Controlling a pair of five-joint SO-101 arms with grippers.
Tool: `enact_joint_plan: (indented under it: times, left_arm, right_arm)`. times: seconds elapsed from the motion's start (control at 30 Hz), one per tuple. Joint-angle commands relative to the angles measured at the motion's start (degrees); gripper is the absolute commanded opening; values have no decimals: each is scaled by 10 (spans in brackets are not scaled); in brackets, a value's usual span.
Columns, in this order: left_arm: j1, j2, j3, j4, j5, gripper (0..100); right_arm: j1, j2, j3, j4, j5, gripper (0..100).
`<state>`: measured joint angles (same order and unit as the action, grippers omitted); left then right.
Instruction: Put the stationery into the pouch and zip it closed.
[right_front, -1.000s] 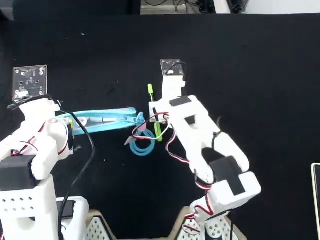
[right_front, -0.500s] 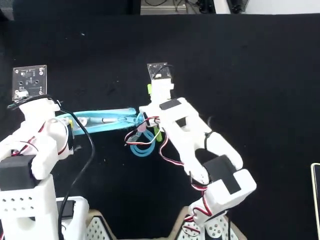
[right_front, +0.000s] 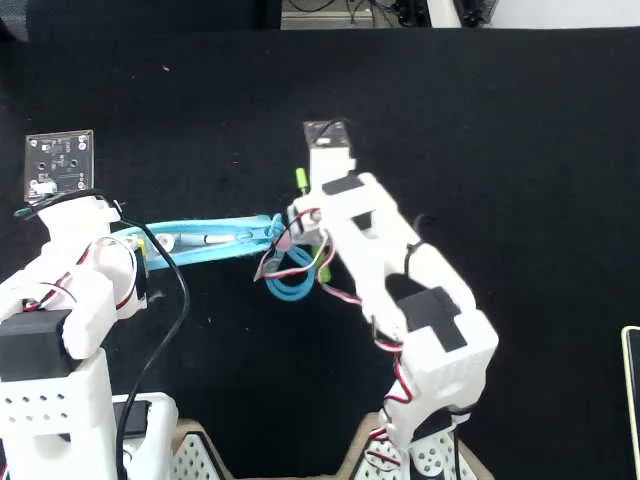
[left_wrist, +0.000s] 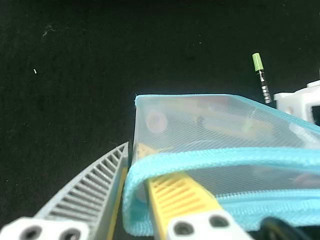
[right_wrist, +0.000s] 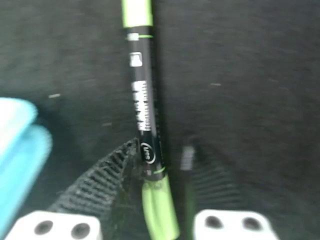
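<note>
The right gripper (right_wrist: 160, 150) stands narrowly open astride the green-capped pen (right_wrist: 142, 100), one finger touching its barrel, the other just apart; the pen lies on the black table (right_front: 520, 150), near the pouch's (left_wrist: 210, 130) far end. The left gripper (left_wrist: 135, 155) is clamped on the pouch's rim; its yellow finger is inside, its grey finger outside.

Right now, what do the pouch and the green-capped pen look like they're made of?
The pouch: translucent mesh, probably plastic-coated fabric, since the items inside show through a fine grid; the turquoise edging looks woven. The pen: likely smooth plastic, black barrel with a faint sheen and green ends.
</note>
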<state>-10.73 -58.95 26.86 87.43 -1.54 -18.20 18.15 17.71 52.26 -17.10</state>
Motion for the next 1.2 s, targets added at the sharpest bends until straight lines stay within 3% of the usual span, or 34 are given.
enact_joint_plan:
  times: [0.0, 0.13, 0.33, 0.57, 0.63, 0.77, 0.93, 1.17]
  left_arm:
    - [-8, 2, 0, -4, 2, 30]
    - [-8, 2, 0, -4, 2, 30]
    - [-7, 2, 0, -4, 2, 30]
    - [-7, 2, 0, -5, 2, 30]
    - [-7, 2, 0, -5, 2, 30]
    - [-7, 2, 0, -5, 2, 30]
    - [-7, 2, 0, -5, 2, 30]
    - [-7, 2, 0, -4, 2, 30]
  right_arm:
    - [37, 0, -19, 31, 1, 25]
    - [96, -56, -22, 72, 40, 11]
    - [182, -156, -9, 137, 226, 11]
    - [251, -135, 58, 144, 447, 16]
    - [260, -125, 65, 161, 482, 64]
    - [262, -124, 38, 237, 502, 211]
    - [246, -124, -83, 322, 479, 201]
    - [137, -42, -151, 200, 368, 198]
